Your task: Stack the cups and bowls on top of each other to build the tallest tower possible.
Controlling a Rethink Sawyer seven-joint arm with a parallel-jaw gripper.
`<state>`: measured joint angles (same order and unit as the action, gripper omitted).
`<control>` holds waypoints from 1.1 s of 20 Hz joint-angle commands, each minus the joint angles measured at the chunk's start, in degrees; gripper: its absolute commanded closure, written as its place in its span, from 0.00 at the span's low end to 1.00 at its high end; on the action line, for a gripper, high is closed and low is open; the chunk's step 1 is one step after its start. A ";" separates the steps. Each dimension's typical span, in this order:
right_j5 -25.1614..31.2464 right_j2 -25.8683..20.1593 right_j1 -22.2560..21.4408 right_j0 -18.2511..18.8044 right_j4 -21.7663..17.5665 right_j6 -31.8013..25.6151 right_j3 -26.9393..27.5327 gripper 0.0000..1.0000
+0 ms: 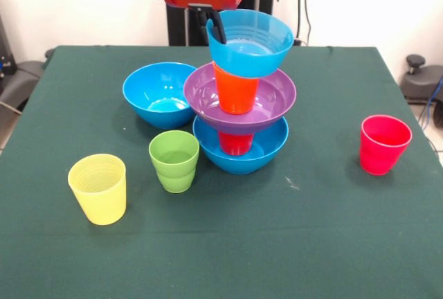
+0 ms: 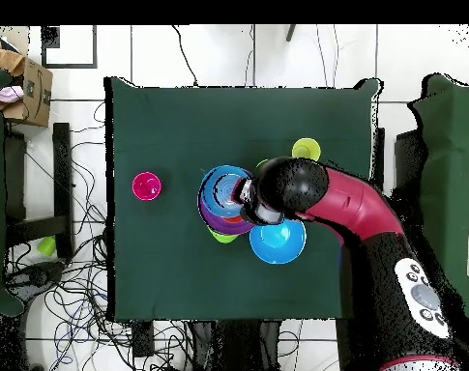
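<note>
The tower stands mid-table: a large blue bowl (image 1: 242, 152), a red cup (image 1: 235, 142), the wide purple bowl (image 1: 273, 95), an orange cup (image 1: 235, 91) and the small blue bowl (image 1: 252, 43), tilted on top. My gripper (image 1: 219, 34) comes down from above at that bowl's left rim, with one black finger (image 1: 217, 25) inside it, shut on the rim. In the overhead view my gripper (image 2: 246, 199) covers only the tower's right edge. Loose on the cloth are the second large blue bowl (image 1: 159, 93), a light green cup (image 1: 174, 160), a yellow cup (image 1: 99, 188) and a pinkish-red cup (image 1: 384, 144). The small green bowl cannot be made out.
The green table (image 1: 311, 243) ends at white floor on all sides. The red arm (image 2: 359, 208) reaches across from the base side. The loose blue bowl (image 2: 278, 242) lies right beside the tower. Chairs and cables stand around the table.
</note>
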<state>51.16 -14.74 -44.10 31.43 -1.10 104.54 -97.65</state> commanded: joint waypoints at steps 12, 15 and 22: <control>-4.27 -2.96 3.50 -0.27 -2.73 -1.29 0.94 1.00; -3.98 -3.10 2.94 -0.03 -2.47 -1.50 0.57 1.00; -1.53 -3.26 1.59 0.63 -2.66 -2.92 1.00 1.00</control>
<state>51.16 -14.74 -43.68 31.79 -1.09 104.54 -97.64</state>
